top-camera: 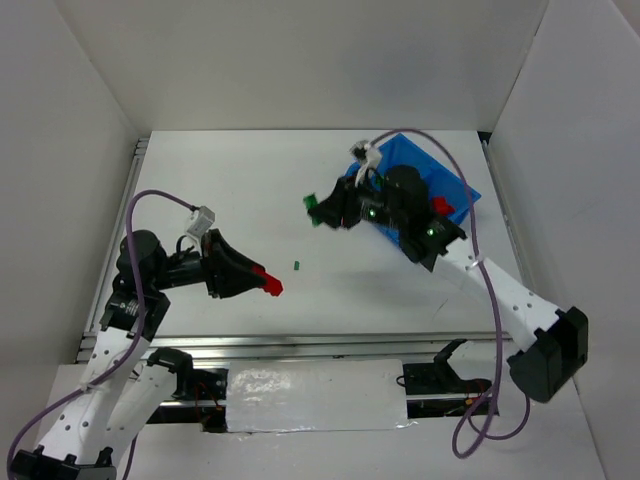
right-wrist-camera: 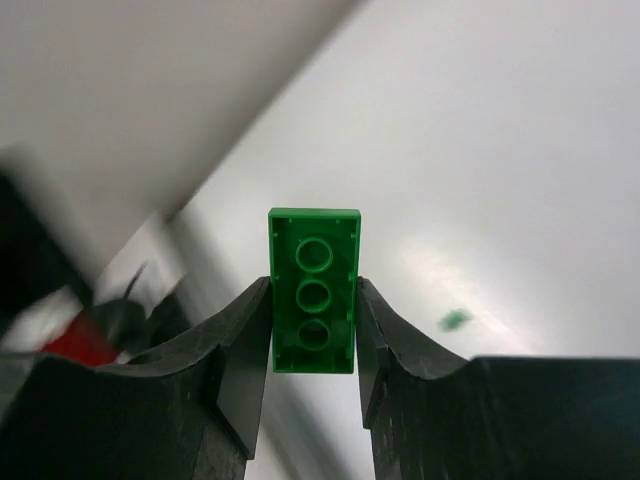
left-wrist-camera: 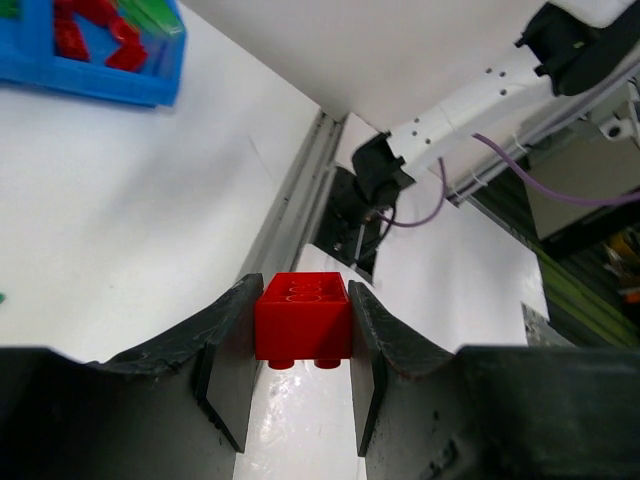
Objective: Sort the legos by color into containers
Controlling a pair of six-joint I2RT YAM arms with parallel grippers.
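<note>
The right arm's black wrist [top-camera: 405, 195] hangs over most of the bright blue rectangular plastic bin [top-camera: 412, 150] in the top view, hiding its divider there. The right gripper [top-camera: 322, 210] is just off the bin's left side, above the white table [top-camera: 230, 180], its jaws clamped on a long green studded plastic brick [right-wrist-camera: 314, 290]. Well to the left of the bin and nearer the arm bases, the left gripper [top-camera: 262, 281] is pinched tight on a small red studded plastic brick [left-wrist-camera: 302, 318]. Between that brick and the bin a tiny loose green piece [top-camera: 298, 265] lies on the table. Inside the bin, red bricks [left-wrist-camera: 95, 32] lie heaped beside green ones [left-wrist-camera: 152, 14].
</note>
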